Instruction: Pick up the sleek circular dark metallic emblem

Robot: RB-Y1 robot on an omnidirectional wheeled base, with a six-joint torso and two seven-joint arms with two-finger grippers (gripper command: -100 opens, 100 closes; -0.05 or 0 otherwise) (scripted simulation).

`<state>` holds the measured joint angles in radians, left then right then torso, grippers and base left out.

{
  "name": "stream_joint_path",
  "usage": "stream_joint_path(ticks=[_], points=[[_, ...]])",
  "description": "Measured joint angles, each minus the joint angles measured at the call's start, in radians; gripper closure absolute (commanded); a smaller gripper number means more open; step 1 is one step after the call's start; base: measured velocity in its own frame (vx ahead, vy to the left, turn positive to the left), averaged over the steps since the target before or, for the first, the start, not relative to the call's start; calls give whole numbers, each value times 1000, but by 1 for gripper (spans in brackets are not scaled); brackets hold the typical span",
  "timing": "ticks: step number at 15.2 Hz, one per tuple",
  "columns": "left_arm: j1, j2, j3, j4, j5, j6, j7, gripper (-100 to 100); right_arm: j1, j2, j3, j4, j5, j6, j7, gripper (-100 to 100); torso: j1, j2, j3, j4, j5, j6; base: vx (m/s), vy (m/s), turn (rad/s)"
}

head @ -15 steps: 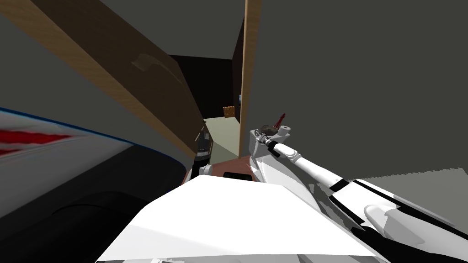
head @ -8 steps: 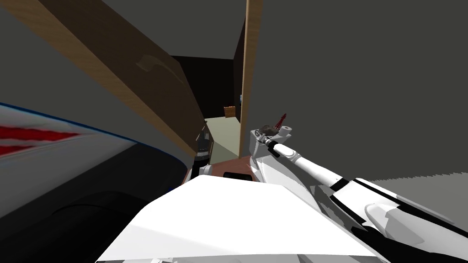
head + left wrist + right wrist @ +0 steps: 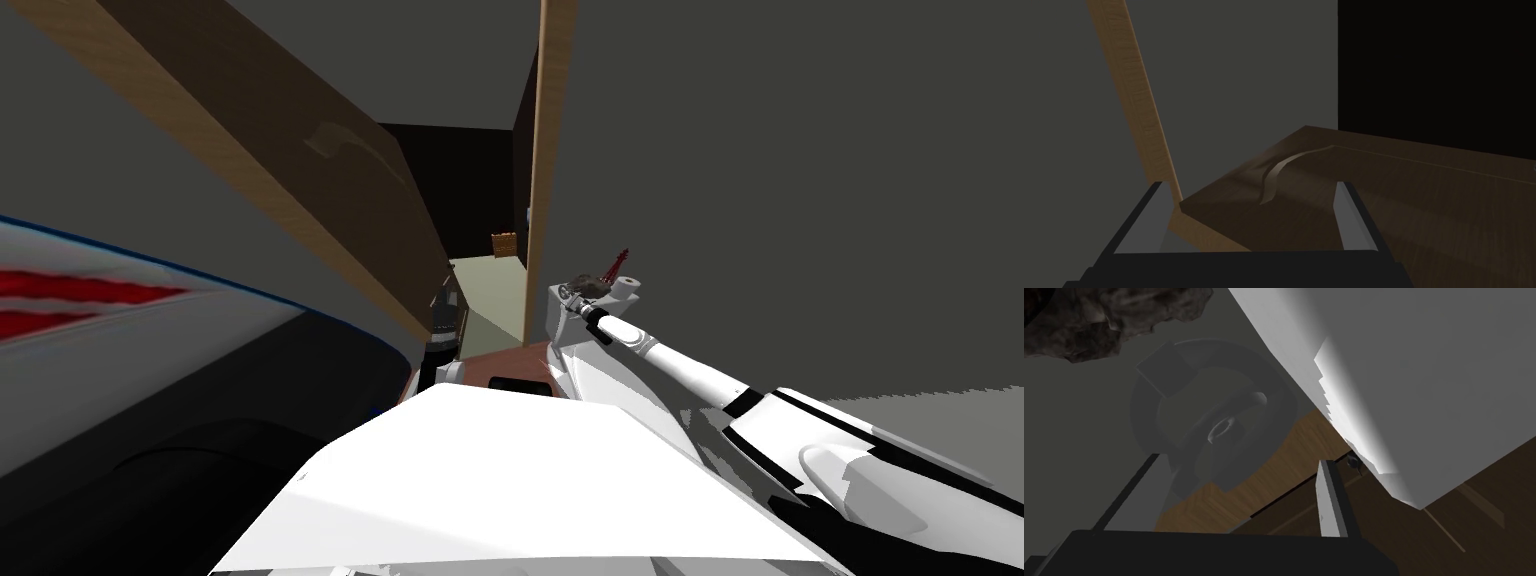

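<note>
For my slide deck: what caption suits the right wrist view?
Open right gripper faces a grey circular emblem near a dark rough lump.

Door: dark brown wood, fine grain, faint satin sheen. Its curved lever handle: same dark wood look, smooth. Light wood strip beside it: paler, clear grain, matt. Wall: flat matt grey, no texture.

Circular emblem: plain mid-grey, smooth, matt, no metallic shine visible. Lump near it: dark brown, rough, craggy, rock-like. White block: smooth, untextured, matt. Board below the emblem: light wood, grain showing, matt. Darker wood surface next to it: brown, smooth.

Right gripper: blades smooth matt light grey, body matt black.
</note>
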<state>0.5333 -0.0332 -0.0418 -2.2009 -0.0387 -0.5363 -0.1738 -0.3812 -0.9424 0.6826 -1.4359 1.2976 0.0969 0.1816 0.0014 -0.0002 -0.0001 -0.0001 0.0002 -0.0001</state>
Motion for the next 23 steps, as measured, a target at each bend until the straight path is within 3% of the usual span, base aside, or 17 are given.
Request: stream_joint_path(ticks=[5,23], points=[[0,0,0,0,0,0,0,0,1,2,-5,0,-18,-4,11,100,2,0,0,-1,1,0,3,6,-19],[0,0,0,0,0,0,0,0,39,32,-84,2,-332,-103,371,100,-2,1,-4,-10,-2,4,5,14,-38]])
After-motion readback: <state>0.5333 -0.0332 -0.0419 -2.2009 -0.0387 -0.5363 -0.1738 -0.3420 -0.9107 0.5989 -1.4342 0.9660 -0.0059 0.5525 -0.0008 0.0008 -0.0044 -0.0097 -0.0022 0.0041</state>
